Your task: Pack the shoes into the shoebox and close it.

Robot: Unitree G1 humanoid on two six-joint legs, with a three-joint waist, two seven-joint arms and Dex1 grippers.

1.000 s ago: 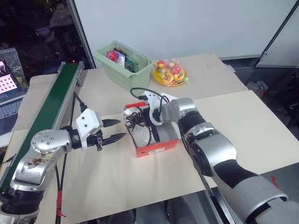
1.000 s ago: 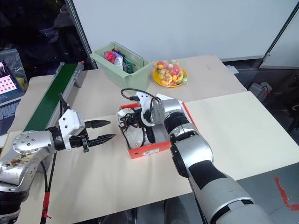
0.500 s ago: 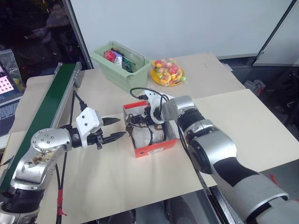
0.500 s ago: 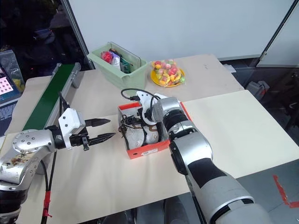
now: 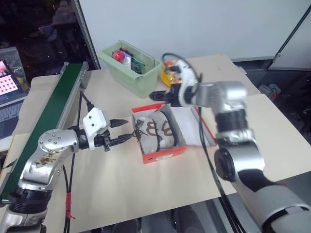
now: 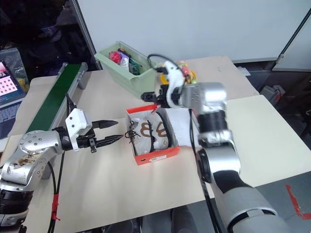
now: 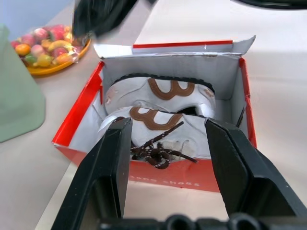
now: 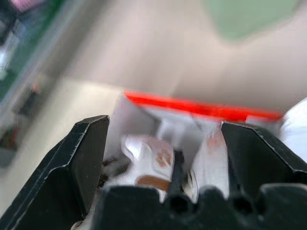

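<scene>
2 shoes (image 6: 151, 130) inside open shoebox (image 6: 156, 156), right end effector (image 6: 154, 95) above.

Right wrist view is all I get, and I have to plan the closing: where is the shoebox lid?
Observer: The lid is open at a slant, still attached to the box, on the robot's right side of the shoebox.
Operator: Is anything sticking out of the box?
Observer: Both shoes lie inside, side by side, but their dark laces hang over the end wall nearest the left gripper.
Operator: Where is that gripper?
Observer: The left gripper is at that end wall with its fingers open and the tips close to the laces. I cannot tell whether they touch.
</scene>
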